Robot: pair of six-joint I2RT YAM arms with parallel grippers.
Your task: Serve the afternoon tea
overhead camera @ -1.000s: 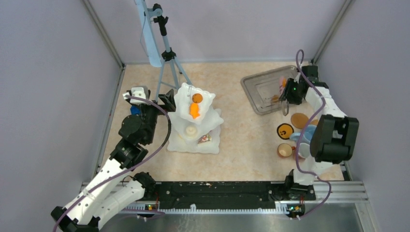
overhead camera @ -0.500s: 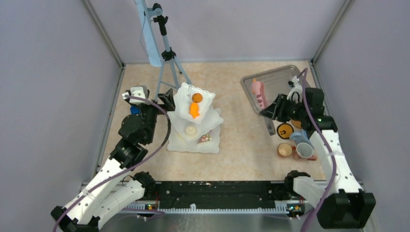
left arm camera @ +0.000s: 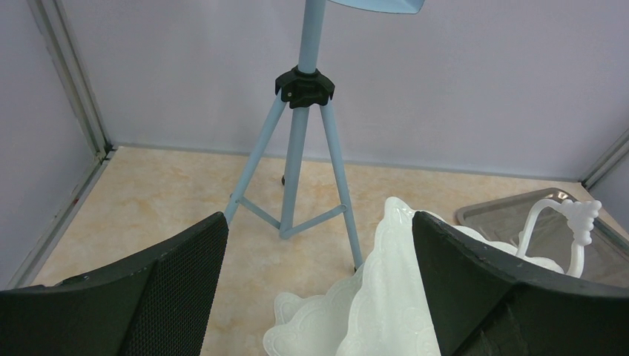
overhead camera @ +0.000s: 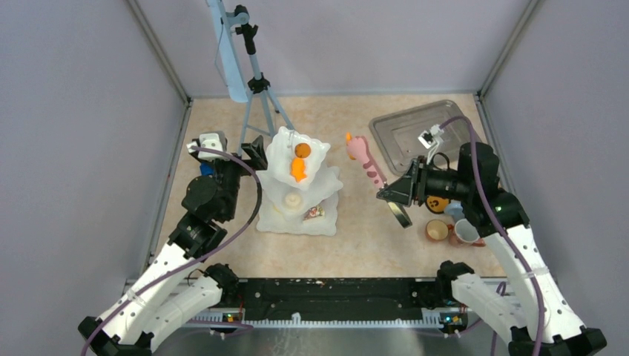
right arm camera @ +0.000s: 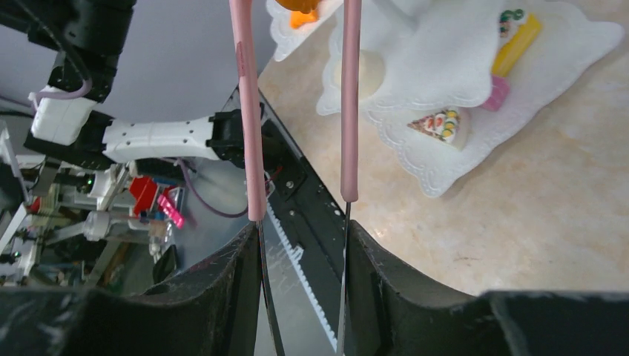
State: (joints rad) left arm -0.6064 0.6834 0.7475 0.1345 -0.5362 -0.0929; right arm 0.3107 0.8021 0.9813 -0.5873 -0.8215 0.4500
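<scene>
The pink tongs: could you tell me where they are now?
In the top view, the pink tongs are clamped in the right gripper, right of centre, between the white tiered stand and the silver metal tray.

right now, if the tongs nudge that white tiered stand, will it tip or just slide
Likely slides, not tips: the tiered stand is widest at its base. It looks like light plastic. The orange pastries on top might roll off.

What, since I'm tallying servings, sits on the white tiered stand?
Top tier of the white tiered stand: a round orange pastry and a pointed orange pastry. Lower down: a cream pastry, a cake slice, a yellow-pink bar. The upper tiers cover parts of lower ones.
</scene>
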